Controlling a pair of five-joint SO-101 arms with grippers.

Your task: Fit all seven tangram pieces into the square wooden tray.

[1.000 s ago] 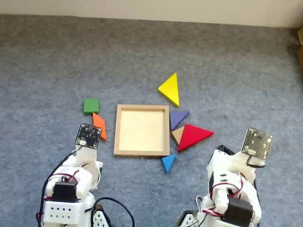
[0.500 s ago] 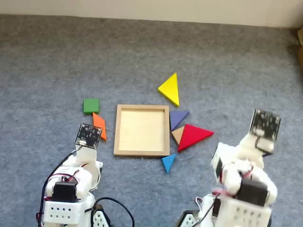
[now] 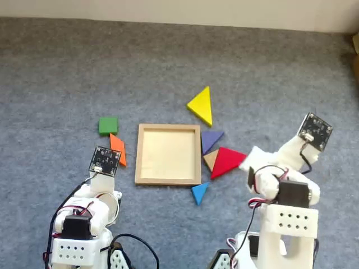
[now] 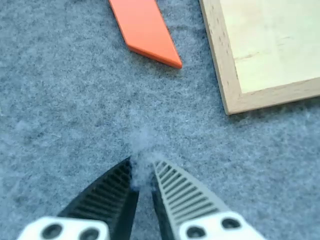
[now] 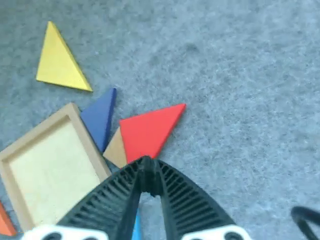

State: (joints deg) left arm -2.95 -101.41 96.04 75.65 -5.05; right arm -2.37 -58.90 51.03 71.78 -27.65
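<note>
Grey felt covers the desk (image 3: 67,73). Nearest, we see the left end effector (image 4: 142,172) pressed together over bare felt, the right end effector (image 5: 146,172) likewise closed near the red triangle (image 5: 150,131). Beyond, the square wooden tray (image 3: 168,128) lies flat, the orange piece (image 3: 118,149) and green square (image 3: 108,125) to one side, the yellow triangle (image 3: 202,106) farthest.

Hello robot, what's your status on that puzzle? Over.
Left tool shut, near orange piece. Right tool shut, at red triangle. Wooden tray holds nothing yet. Nothing in the way.
</note>
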